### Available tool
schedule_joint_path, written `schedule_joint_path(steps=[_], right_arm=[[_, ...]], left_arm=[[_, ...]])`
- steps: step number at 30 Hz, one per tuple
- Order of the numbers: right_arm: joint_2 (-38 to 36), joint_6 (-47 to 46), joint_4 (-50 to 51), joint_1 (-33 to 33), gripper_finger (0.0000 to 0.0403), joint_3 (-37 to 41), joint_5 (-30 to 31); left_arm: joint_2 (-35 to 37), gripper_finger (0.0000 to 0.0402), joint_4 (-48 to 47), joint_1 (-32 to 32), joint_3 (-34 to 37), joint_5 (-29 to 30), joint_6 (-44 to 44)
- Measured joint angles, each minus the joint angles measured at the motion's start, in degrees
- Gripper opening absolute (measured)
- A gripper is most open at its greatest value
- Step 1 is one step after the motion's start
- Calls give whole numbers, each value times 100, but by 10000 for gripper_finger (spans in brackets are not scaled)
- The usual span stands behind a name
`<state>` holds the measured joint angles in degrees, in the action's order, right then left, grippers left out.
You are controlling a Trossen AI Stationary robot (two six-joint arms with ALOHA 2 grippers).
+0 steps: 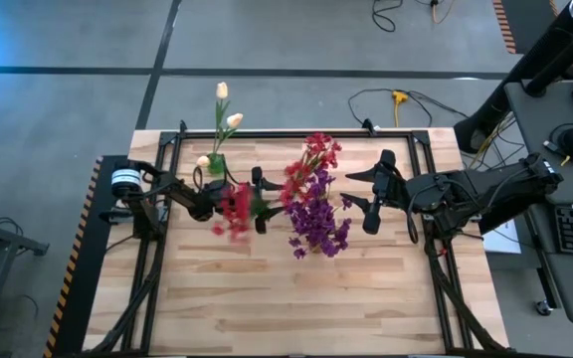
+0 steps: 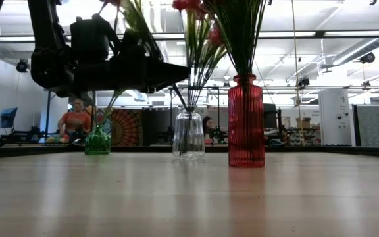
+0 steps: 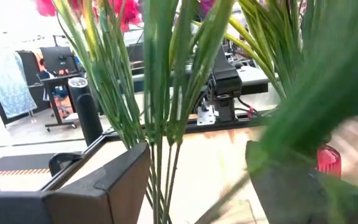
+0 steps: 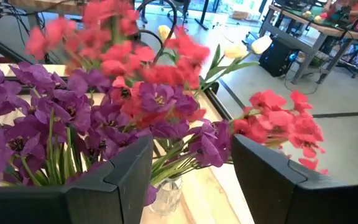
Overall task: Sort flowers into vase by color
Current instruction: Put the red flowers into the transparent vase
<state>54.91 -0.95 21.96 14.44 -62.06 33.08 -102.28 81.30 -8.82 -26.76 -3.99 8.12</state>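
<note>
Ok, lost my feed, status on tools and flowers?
Left tool open around red flower stems. Right tool open, empty, beside purple flowers. Tulips in green vase. Nothing blocking.

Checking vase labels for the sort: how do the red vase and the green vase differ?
Low view: the red vase is tall and ribbed; the green vase is short and squat. The red vase stands nearer the camera, the green vase farther back and to the picture's left. Purple flowers crowd above the red vase; cream tulip buds lean out from the green vase. Both are upright tinted glass holding green stems.
</note>
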Motion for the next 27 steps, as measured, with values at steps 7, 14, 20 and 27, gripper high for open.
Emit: schedule_joint_path(steps=[7,14,20,27], right_arm=[[0,-53,0,0,210,0,0],[-2,-49,2,0,210,0,0],[0,-9,2,0,210,0,2],[0,-9,0,0,210,0,3]], left_arm=[[0,254,-2,0,33,-2,-24],[3,254,1,0,128,-2,-141],[220,254,11,0,322,-4,-227],[387,254,11,0,580,-4,-330]])
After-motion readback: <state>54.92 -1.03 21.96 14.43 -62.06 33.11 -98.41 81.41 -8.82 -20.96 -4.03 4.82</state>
